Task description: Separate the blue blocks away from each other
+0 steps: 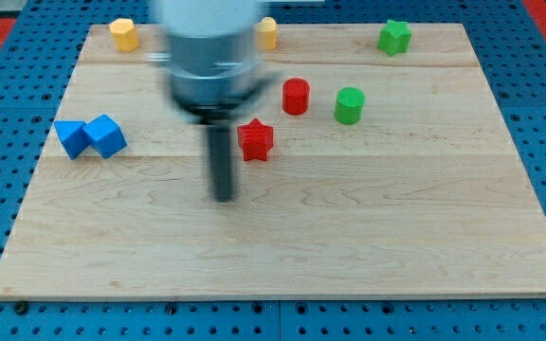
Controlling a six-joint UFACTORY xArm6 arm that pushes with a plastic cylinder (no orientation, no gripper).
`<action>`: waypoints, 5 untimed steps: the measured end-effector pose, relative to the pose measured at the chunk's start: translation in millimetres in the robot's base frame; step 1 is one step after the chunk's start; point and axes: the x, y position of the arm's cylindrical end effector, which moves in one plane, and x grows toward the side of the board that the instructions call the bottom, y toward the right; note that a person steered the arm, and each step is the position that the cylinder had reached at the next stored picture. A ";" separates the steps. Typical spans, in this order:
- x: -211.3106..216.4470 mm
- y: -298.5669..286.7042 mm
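While the rod stands upright over the table (368, 246), my tip (224, 199) rests on bare wood a little toward the view's bottom left of the red star block (255, 140), which we use as the landmark for every position below. We carry no pincer on this arm, so no open or closed condition applies; the rod ends in the tip alone. The tip touches no block. The arm housing above it appears blurred.

The red star block lies just to the view's right of the rod shaft, with a narrow gap between them. The red cylinder block (296, 96) stands near the star, toward the view's upper right. The green cylinder block (349, 104) stands further to the view's right of the star, just beside the red cylinder.

The two blue blocks lie well to the view's left of the star, at about its height. The blue cube block (106, 135) is the one nearer the star; the second blue block (71, 138), wedge-like in outline, sits on its far side. The two touch one another.

Toward the view's top from the star, one yellow block (124, 34) sits far to the left, another yellow block (267, 32) shows partly behind the housing, and the green star block (394, 37) sits far to the right.
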 end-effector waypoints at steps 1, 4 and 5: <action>-17.1 -138.1; -70.2 -178.0; -78.3 -138.9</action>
